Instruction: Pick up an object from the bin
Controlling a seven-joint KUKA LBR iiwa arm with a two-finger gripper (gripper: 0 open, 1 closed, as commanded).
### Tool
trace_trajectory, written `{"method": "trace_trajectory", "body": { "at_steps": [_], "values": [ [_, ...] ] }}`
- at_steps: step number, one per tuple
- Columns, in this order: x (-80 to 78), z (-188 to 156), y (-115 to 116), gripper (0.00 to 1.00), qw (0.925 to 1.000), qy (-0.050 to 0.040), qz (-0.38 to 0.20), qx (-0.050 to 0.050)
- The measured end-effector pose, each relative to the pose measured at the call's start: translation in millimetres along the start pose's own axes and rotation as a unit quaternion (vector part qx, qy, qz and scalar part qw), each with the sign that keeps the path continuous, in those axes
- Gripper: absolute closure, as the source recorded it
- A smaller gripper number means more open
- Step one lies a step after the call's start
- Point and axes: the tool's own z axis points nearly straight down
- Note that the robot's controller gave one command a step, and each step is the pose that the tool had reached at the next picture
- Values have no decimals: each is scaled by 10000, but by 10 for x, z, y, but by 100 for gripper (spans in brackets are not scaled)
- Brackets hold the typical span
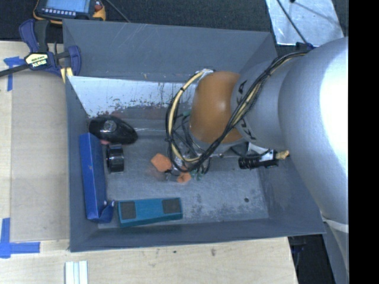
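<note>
Bin point(177, 232) of grey metal, seen from above, with a robot arm point(308, 117) reaching in from the right. Nearest, along the front wall, a teal block point(148, 211) lies flat. Its left end is close to the near end of a long blue bar point(92, 173) that runs along the left wall. Further in, at mid-floor, the gripper point(182, 171) is down low, under the arm's orange cover point(212, 108) and a tangle of cables point(173, 116). An orange piece point(159, 161) lies just left of the gripper, and a smaller orange bit point(185, 178) shows at its near side; whether the two are one thing cannot be told. Whether the gripper is released, clenched or grasping cannot be told either, as the wrist hides it. Left of the orange piece stands a small black cylinder point(115, 158). To the right, beside the arm, lies a chunky black object point(257, 161). Farthest, toward the back left, rests a black mouse point(112, 130).
</note>
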Motion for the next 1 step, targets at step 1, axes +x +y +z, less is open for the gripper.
{"method": "trace_trajectory", "body": {
  "at_steps": [1],
  "values": [
    [1, -69, -4, 100, 10000, 8, -1, 7]
  ]
}}
